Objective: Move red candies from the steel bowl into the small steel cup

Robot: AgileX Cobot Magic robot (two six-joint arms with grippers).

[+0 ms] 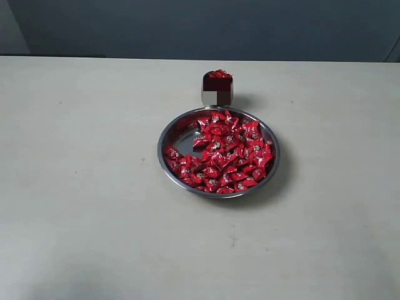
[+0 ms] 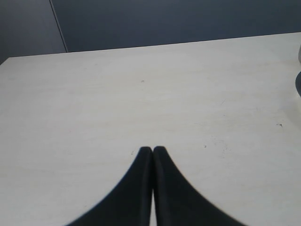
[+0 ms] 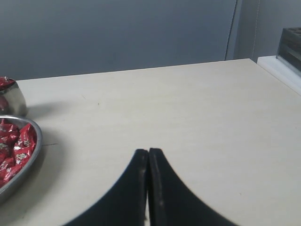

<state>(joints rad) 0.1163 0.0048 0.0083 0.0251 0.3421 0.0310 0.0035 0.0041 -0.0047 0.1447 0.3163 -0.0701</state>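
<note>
I see the left gripper [image 2: 153, 149] and the right gripper [image 3: 148, 151] both pressed fully together over the table [image 1: 81, 187], holding nothing. The red candies [image 1: 228, 153] lie in the steel bowl [image 1: 160, 150], well apart from the right fingertips [image 3: 141, 155]. The small steel cup [image 1: 217, 92], heaped with candies, stands just beside the bowl.

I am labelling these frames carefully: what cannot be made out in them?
1. Exterior view: red candies at the mouth of the small steel cup hide its inside.
2. Exterior view: the marks on their wrappers are too small to read.
3. Right wrist view: the picture edge cuts off the steel bowl and the cup.
4. Left wrist view: a dark shape at the edge, too cut off to name.
</note>
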